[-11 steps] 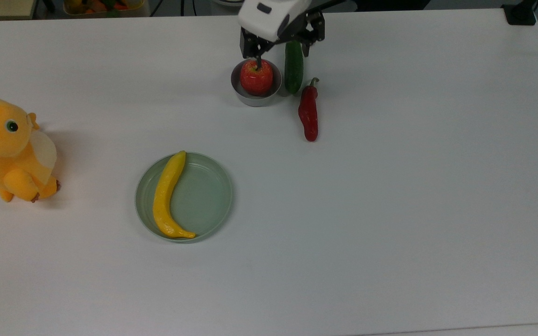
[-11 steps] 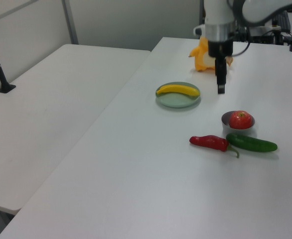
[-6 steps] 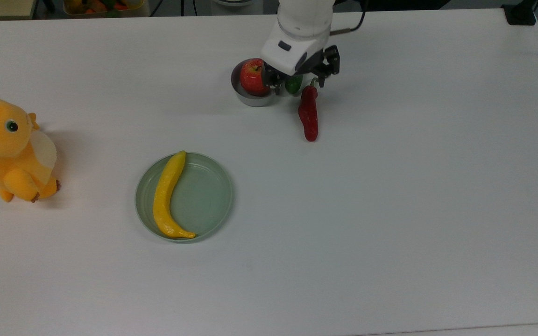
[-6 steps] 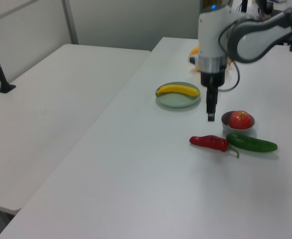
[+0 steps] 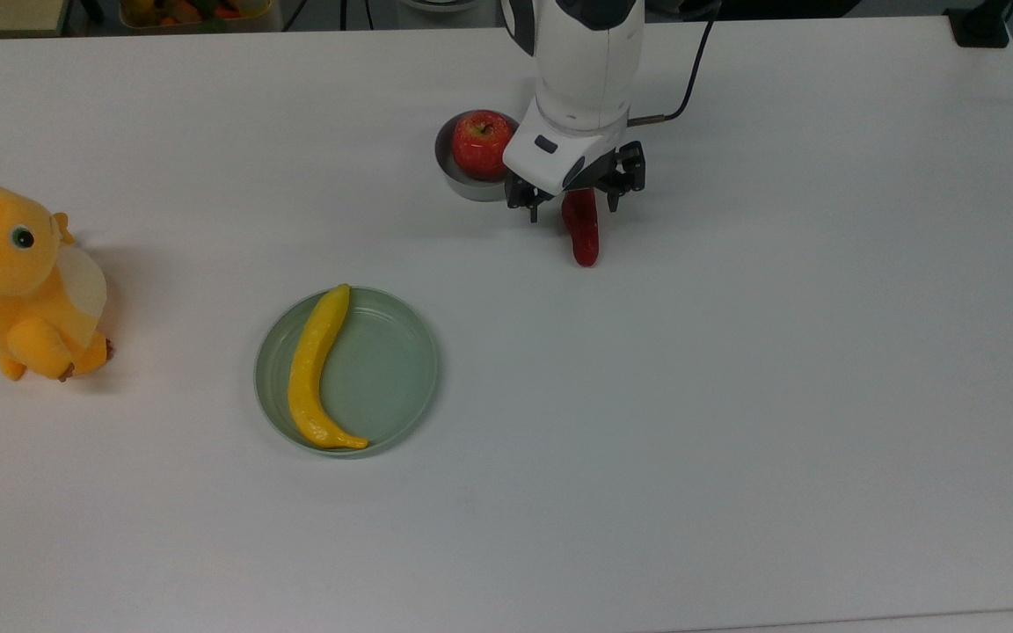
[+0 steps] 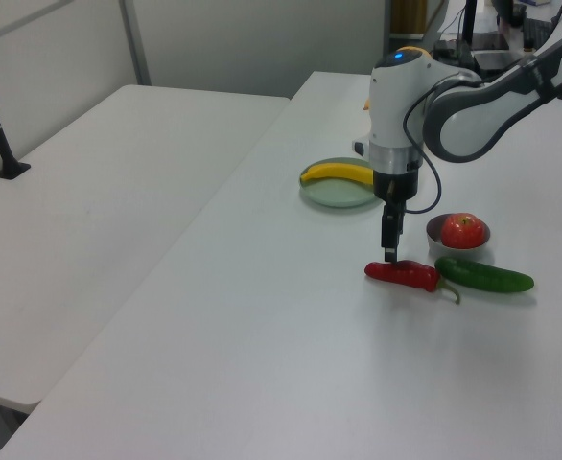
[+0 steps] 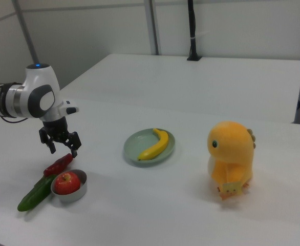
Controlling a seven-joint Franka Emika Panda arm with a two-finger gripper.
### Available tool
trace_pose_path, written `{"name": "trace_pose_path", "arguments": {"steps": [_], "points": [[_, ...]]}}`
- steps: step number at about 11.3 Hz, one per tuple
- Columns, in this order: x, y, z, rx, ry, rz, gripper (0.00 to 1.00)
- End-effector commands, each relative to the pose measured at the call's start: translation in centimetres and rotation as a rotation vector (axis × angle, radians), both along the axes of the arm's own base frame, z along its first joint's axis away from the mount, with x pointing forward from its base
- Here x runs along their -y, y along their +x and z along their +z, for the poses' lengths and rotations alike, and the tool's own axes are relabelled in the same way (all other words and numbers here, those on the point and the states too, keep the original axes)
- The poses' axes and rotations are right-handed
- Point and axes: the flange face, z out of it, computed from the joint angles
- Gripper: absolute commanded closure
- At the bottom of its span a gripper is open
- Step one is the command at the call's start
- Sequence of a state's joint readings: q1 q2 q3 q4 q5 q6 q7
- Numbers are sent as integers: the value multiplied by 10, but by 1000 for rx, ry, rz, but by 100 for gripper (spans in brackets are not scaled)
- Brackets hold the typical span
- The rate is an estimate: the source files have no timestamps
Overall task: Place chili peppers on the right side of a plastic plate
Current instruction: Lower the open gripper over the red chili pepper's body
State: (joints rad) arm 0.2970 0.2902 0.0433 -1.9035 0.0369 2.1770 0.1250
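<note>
White tabletop (image 5: 735, 396) first, wide and mostly bare. Next in size: white Franka arm (image 5: 590, 70), then a plump orange plush toy (image 5: 18, 281) well apart on the top view's left. Round, shallow, pale grey-green plastic plate (image 5: 401, 369) sits mid-table with a yellow banana (image 5: 313, 369) along its top view's left half; the other half is bare. Dark green cucumber (image 6: 487, 278) and a red apple (image 5: 482, 142) in a small grey metal bowl (image 5: 449, 176) crowd just beside the long, glossy dark-red chili pepper (image 5: 584, 239), which lies flat on the table, not yet lifted.

Black two-finger gripper (image 5: 575, 204) hangs right over the chili's tip half, fingers spread apart on either side w/ nothing held (right view shows the gap best).

Best bet: drop straight, pinch across the chili's narrow width, nearer its middle so it won't tip. Bowl & cucumber are close; plenty of open table towards the plate.
</note>
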Motion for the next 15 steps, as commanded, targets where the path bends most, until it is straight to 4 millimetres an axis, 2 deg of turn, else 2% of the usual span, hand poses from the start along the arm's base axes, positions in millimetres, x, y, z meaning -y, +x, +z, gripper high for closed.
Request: {"name": "trace_pose_path", "arguments": {"steps": [1, 3, 6, 9, 11, 15], "points": [[-12, 1, -18, 14, 22, -44, 0], [-14, 2, -27, 14, 20, -102, 0], [-22, -2, -42, -9, 17, -90, 0], [-30, -6, -45, -8, -7, -68, 0], [-30, -5, -45, -6, -13, -62, 22], [-30, -5, -46, -5, -18, -58, 82]]}}
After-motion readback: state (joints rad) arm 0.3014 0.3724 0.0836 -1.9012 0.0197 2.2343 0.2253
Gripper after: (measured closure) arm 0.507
